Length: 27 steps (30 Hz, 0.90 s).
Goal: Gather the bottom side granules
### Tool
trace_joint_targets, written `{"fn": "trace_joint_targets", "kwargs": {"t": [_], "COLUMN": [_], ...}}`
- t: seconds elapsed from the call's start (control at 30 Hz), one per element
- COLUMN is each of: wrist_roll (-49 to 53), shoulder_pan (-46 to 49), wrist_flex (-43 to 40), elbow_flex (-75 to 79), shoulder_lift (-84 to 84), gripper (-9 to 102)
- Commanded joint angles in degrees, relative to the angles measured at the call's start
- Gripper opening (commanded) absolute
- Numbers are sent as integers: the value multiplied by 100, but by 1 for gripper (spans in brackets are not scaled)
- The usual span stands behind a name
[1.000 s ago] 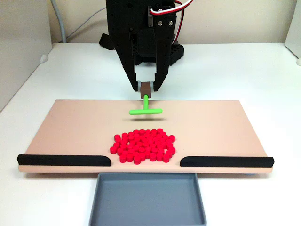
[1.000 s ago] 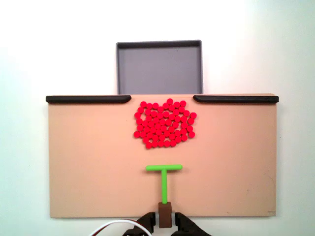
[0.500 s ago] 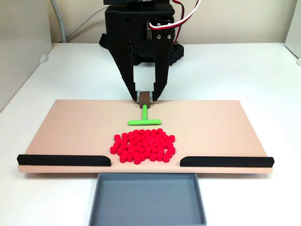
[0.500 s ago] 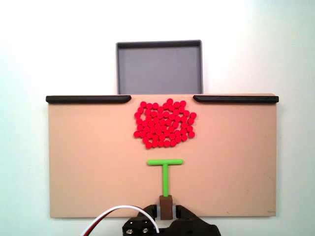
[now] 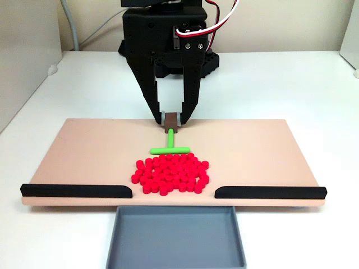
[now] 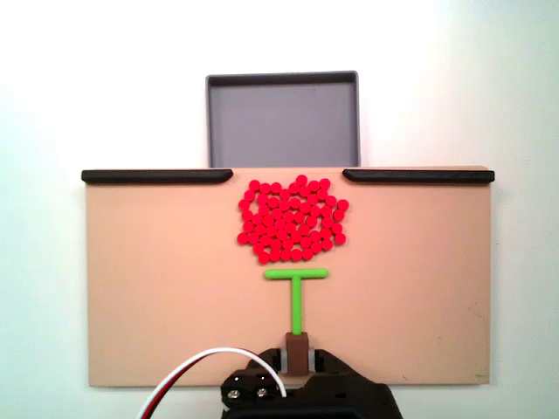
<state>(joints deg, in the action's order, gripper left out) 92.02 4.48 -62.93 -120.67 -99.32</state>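
A dense patch of tiny red granules [image 5: 170, 173] [image 6: 292, 218] lies on the tan board [image 5: 84, 151] [image 6: 157, 288], close to the gap between the two black rails. The green T-shaped tool [image 5: 170, 144] [image 6: 297, 292] has its crossbar just short of the patch's arm-side edge; whether it touches the pellets is unclear. My black gripper [image 5: 170, 119] [image 6: 298, 355] is shut on the brown block at the tool's stem end.
A grey tray [image 5: 175, 236] [image 6: 282, 118] sits beyond the board's edge, in line with the gap. Black rails [image 5: 77, 191] [image 5: 270, 192] [image 6: 157, 175] [image 6: 417, 175] flank that gap. The arm's base [image 5: 168, 56] and its white cable [image 6: 205, 362] stand behind the board.
The gripper has advanced toward the granules with the tool, bringing the crossbar from well short of the patch to its near edge. The granules have not shifted.
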Motion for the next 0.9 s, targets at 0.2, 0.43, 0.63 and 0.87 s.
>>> {"fn": "trace_joint_targets", "kwargs": {"t": [0.2,0.43,0.63,0.87], "wrist_roll": [-70,-158,-202,-211], "shoulder_pan": [-26,-62,-79,-123], "wrist_flex": [18,18,18,-9], "elbow_flex": [334,580,773,773], "shoulder_lift": [290,519,686,633], "gripper": [0,0,0,0]}}
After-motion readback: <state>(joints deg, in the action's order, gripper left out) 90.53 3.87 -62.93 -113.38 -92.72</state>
